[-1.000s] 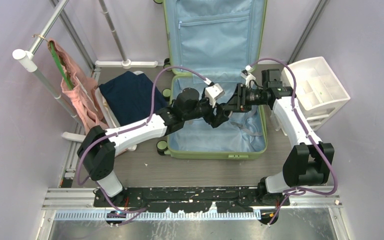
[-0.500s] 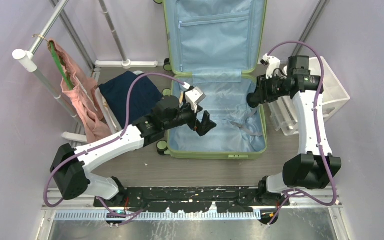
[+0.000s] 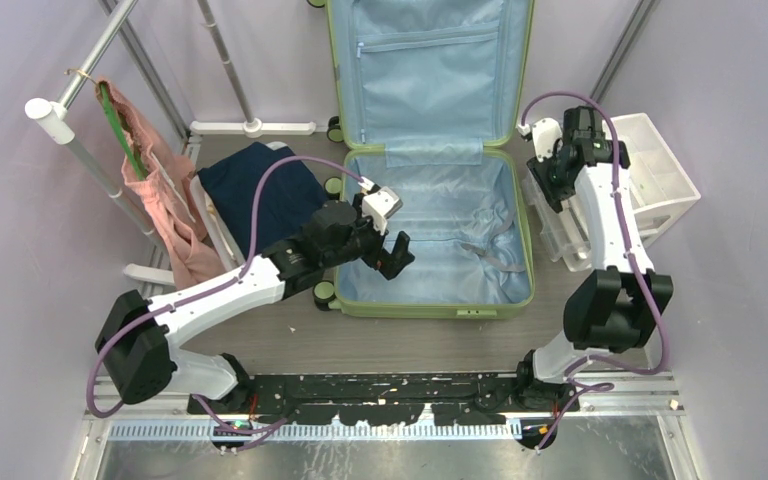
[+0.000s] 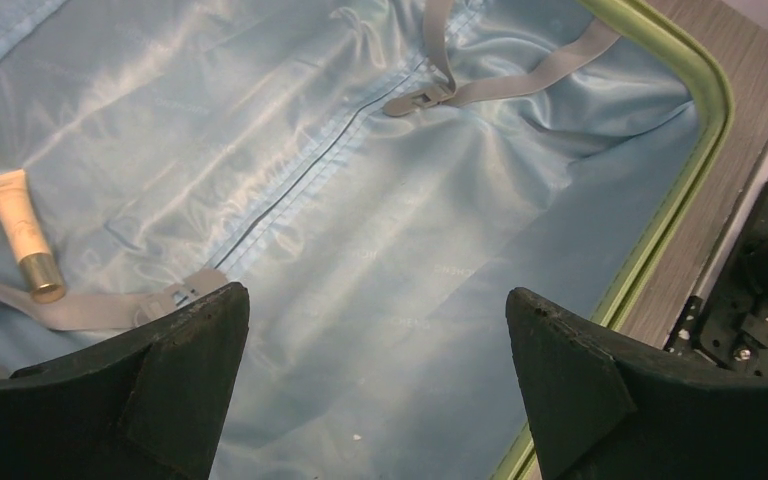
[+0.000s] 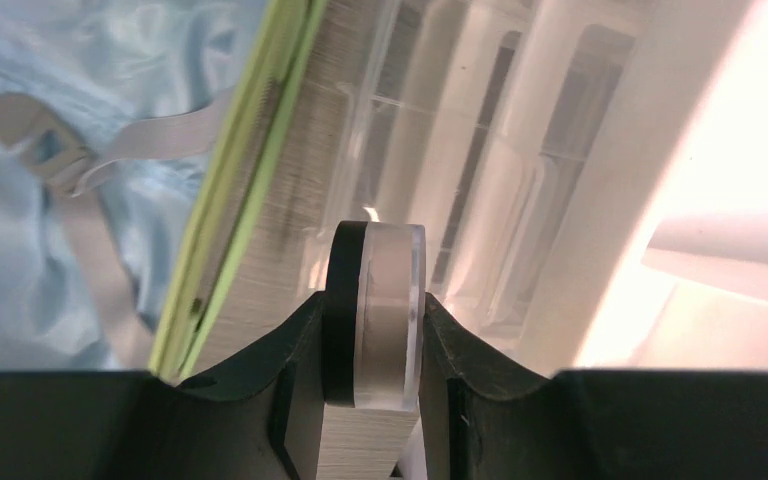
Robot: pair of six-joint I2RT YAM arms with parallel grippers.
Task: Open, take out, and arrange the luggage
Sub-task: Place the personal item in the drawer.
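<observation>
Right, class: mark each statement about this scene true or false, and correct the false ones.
1. The suitcase lies open. True.
2. The left hand grips the cream tube. False: the left hand is open and empty; the cream tube lies loose on the suitcase's blue lining.
3. The right hand holds a round case between its fingers. True.
4. The navy garment lies inside the suitcase. False: it lies in the white basket to the suitcase's left.
</observation>
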